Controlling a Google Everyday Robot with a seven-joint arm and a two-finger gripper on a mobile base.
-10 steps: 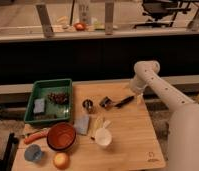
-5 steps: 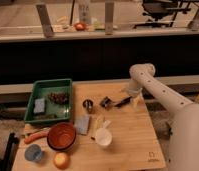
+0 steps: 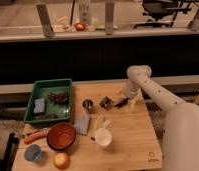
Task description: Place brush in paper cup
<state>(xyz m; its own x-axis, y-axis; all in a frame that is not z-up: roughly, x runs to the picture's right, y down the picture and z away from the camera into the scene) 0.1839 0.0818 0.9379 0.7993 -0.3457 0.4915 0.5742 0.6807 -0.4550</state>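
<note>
We see the white arm reaching in from the right and bending down over the far part of the wooden desk, with the gripper low, close to the surface. Whether the jaws are apart or together, we cannot tell. The brush lies on the desk just beside the gripper, its dark handle pointing toward it; we can't say if the two touch. Next along to the left of our view sit a small dark object and then the small dark metal cup. The paper cup stands upright nearer to us, well apart from the brush. A grey sponge lies beside it, and the brown-orange bowl is further left. The green tray is at the left edge, and the orange-handled tool lies in front of it.
</note>
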